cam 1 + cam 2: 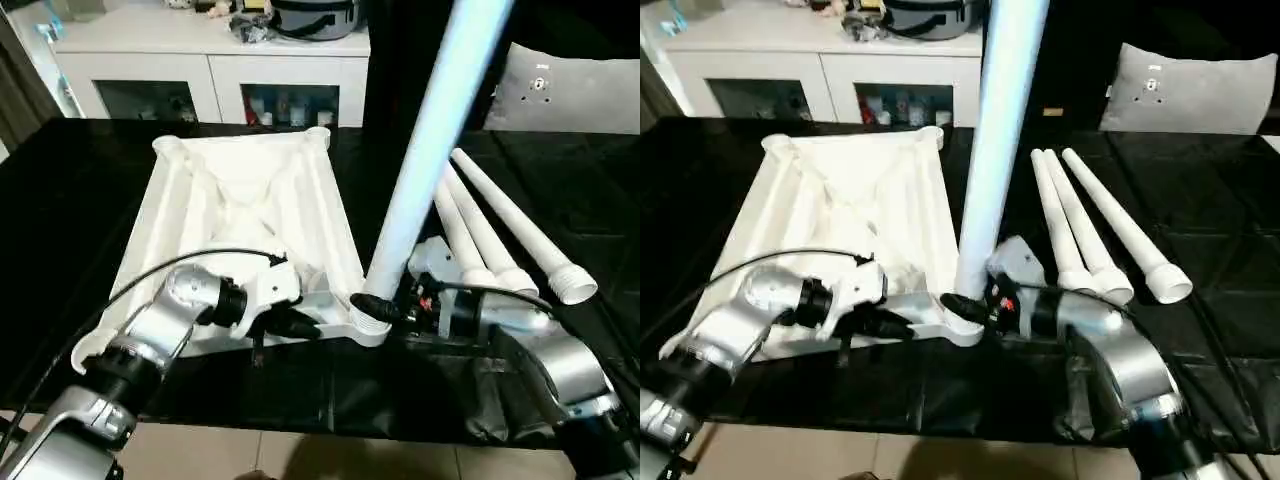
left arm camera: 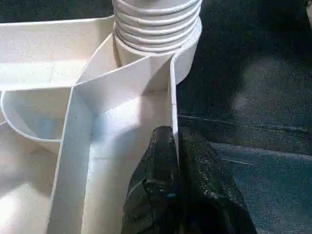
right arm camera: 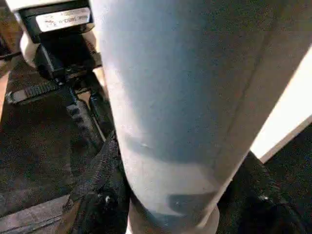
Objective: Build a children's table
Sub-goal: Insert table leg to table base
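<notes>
The white table top point(image 1: 250, 200) lies upside down on the black surface, ribbed underside up. One white leg point(image 1: 430, 140) stands upright in the near right corner socket point(image 2: 161, 53), its threaded end point(image 2: 156, 19) partly showing above the socket. My right gripper point(image 1: 378, 303) is shut around that leg's base, with black fingers point(image 3: 97, 195) on both sides. My left gripper point(image 2: 176, 146) is shut on the top's near rim wall point(image 2: 173, 112), just left of that corner. Three loose legs point(image 1: 500, 215) lie side by side to the right of the top.
A white cabinet point(image 1: 210, 60) with glass doors stands behind the work surface, with a dark pot point(image 1: 315, 15) on it. A grey cushion point(image 1: 575, 90) sits at the back right. The surface's front edge meets the tiled floor point(image 1: 300, 455) close to my arms.
</notes>
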You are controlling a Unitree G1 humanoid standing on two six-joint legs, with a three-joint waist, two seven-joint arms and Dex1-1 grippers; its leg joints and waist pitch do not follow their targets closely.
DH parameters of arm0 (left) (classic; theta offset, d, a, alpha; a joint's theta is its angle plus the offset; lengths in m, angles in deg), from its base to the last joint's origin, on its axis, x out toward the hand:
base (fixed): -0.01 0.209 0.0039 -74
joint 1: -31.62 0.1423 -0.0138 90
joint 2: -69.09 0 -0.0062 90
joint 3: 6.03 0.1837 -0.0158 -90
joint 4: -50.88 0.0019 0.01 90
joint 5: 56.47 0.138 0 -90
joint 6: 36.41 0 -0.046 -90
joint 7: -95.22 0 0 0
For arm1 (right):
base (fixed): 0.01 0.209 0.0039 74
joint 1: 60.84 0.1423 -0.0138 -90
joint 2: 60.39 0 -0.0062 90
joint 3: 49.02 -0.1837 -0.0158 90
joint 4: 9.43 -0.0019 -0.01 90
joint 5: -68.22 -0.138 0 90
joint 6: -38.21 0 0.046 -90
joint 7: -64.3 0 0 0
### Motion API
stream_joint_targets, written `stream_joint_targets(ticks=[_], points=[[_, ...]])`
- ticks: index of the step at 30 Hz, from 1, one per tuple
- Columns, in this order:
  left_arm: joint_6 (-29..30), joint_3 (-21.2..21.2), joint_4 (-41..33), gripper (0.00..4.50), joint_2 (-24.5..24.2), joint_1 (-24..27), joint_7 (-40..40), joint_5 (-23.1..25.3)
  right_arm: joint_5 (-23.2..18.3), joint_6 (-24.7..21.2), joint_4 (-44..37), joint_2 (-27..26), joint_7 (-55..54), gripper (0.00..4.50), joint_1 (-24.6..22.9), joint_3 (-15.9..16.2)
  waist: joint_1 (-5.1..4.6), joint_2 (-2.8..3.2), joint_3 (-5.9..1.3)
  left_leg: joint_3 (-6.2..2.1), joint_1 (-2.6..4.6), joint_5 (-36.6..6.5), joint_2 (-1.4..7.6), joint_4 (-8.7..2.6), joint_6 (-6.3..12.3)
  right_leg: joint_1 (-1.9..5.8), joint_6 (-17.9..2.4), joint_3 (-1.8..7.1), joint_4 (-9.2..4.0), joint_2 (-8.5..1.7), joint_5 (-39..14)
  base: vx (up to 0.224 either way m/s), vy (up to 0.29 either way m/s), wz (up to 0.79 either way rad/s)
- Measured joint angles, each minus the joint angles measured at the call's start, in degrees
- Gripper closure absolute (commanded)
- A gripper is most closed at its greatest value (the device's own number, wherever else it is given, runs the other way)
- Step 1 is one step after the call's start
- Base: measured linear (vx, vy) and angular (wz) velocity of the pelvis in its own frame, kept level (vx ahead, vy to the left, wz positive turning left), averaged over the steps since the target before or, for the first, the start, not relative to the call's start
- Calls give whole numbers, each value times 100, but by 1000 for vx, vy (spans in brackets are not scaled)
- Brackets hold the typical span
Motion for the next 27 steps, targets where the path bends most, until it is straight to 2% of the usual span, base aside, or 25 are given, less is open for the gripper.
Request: stream_joint_targets(ticks=[6, 8, 12, 18, 20, 25, 27], points=[[-188, 19, 163, 450, -76, -155, -15, 115, 55, -6, 104, -110, 70, 260, 106, 8, -73, -40, 44, 1, 13, -1, -1, -25, -1, -3, 8, -1, -49, 1, -4, 0, 0, 0], [-206, 11, 163, 450, -123, -155, -14, 121, 75, -6, 105, -183, 42, 260, 105, 9, -114, -41, 45, 1, 13, -1, -1, -26, -1, -3, 4, -1, -54, 1, -3, 0, 0, 0], [-210, -9, 156, 450, -178, -152, -8, 141, 93, -6, 106, -302, -72, 260, 94, 8, -133, -33, 50, 2, 20, -1, -1, -44, -2, -7, 5, -1, -59, 1, -3, 0, 0, 0], [681, -332, -647, 450, -237, 331, 483, 133, 182, -21, 78, -760, -846, 260, -10, -46, -193, 0, 85, 1, 71, -3, -1, -82, -5, -20, 16, -1, -85, 0, -10, 0, 0, 0], [1041, -426, -1057, 450, -236, 542, 720, 108, 199, -109, 79, -922, -1100, 260, 4, -124, -261, 24, 107, -10, 71, -3, -3, -112, -5, -27, 17, -10, -147, 0, -11, -26, 23, -18], [2157, -657, -2159, 450, -46, 1053, 1461, 100, 287, -166, 276, -1215, -1666, 260, 205, -245, -427, 31, 114, -8, 31, -3, -13, -123, -5, -95, -3, -3, -205, -4, 1, -10, 31, -15], [2532, -678, -2425, 450, 43, 1121, 1672, 105, 297, -166, 333, -1262, -1780, 260, 252, -266, -431, 30, 116, -6, 21, -3, -13, -122, -5, -97, -12, -2, -208, -4, 6, 0, 0, 0]])
